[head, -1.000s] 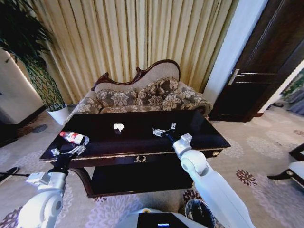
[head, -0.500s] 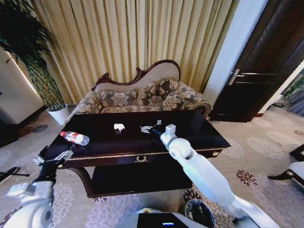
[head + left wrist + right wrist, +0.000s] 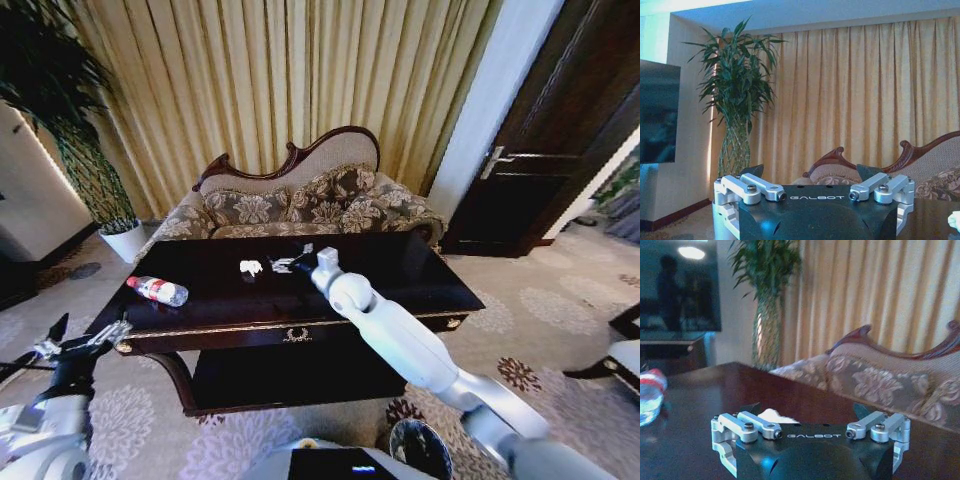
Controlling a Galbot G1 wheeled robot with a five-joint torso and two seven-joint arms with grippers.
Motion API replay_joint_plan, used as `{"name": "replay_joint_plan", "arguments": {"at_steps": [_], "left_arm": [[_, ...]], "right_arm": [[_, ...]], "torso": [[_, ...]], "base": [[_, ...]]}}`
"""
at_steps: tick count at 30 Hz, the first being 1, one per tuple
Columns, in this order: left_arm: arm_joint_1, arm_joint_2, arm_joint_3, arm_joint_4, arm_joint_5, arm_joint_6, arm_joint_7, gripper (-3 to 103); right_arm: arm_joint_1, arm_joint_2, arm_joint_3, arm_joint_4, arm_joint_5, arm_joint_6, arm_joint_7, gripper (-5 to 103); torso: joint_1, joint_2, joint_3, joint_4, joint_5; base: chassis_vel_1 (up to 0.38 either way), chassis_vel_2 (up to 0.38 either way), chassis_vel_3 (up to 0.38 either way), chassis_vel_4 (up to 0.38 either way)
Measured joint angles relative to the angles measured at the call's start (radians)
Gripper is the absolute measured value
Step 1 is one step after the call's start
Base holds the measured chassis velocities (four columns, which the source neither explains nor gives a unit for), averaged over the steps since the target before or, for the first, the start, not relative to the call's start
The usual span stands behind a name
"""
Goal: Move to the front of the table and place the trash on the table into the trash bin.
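Right gripper (image 3: 288, 262) is extended over the table (image 3: 420, 285), fingers spread, hovering just beside a white crumpled scrap (image 3: 250, 267) that lies near the table's back edge, left of centre. In the right wrist view the scrap (image 3: 774, 415) sits directly ahead of the spread fingers, not touching them. The clear plastic bottle (image 3: 156, 290) with red label lies on its side near the front-left corner of the table; in the right wrist view it (image 3: 651, 395) appears off to the side. Left gripper (image 3: 82, 343) is held above table height, off the table's left end, well apart from the bottle, fingers spread, nothing between them. The trash bin (image 3: 420, 447) stands on the carpet in front of the table, below the right arm.
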Motion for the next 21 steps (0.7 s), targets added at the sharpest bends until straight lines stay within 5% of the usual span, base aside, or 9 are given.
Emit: {"name": "replay_joint_plan", "arguments": {"at_steps": [7, 10, 21], "left_arm": [[0.004, -0.018, 0.004, -0.005, 0.011, 0.0, 0.0, 100], [0.005, -0.025, 0.008, -0.02, 0.015, 0.0, 0.001, 100], [0.024, -0.029, -0.013, -0.019, 0.004, -0.029, 0.007, 100]], "right_arm": [[0.021, 0.054, -0.047, -0.028, 0.03, -0.05, 0.0, 100], [0.034, 0.121, -0.055, -0.097, -0.013, -0.053, 0.0, 100], [0.041, 0.19, -0.044, -0.192, -0.08, -0.048, 0.0, 100]], "torso": [[0.0, 0.0, 0.0, 0.0, 0.0], [0.0, 0.0, 0.0, 0.0, 0.0], [0.0, 0.0, 0.0, -0.0001, 0.0001]], "base": [[0.0, 0.0, 0.0, 0.0], [0.0, 0.0, 0.0, 0.0], [0.0, 0.0, 0.0, 0.0]]}}
